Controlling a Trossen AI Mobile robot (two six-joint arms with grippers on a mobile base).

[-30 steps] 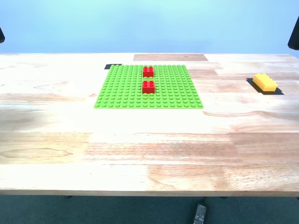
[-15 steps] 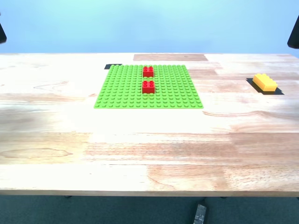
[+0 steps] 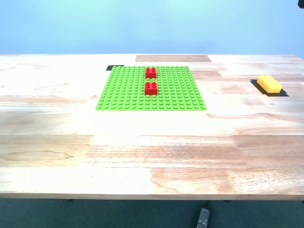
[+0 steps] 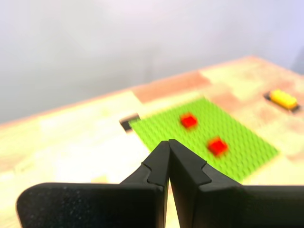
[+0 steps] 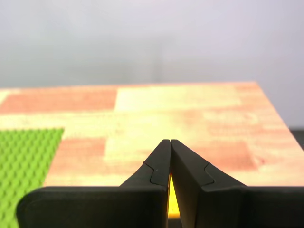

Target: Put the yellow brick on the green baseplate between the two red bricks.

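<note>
Wrist views alone show my first gripper (image 4: 168, 142) and my second gripper (image 5: 170, 141), both pressed closed and empty; yellow-orange rectangular plastic brick (image 3: 269, 83) lies far right in the exterior view.

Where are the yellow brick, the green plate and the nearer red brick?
yellow brick (image 3: 269, 83), exterior view, on its studded top.
green plate (image 3: 123, 92), exterior view, on bare studs toward that view's left.
nearer red brick (image 3: 151, 88), exterior view, on its front face.

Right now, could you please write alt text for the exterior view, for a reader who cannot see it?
A large flat bright-green studded plastic baseplate lies on a pale wooden table, with two small square red plastic bricks standing on it one behind the other, a gap between them. A yellow-orange rectangular plastic brick sits apart near the exterior view's right edge.
</note>
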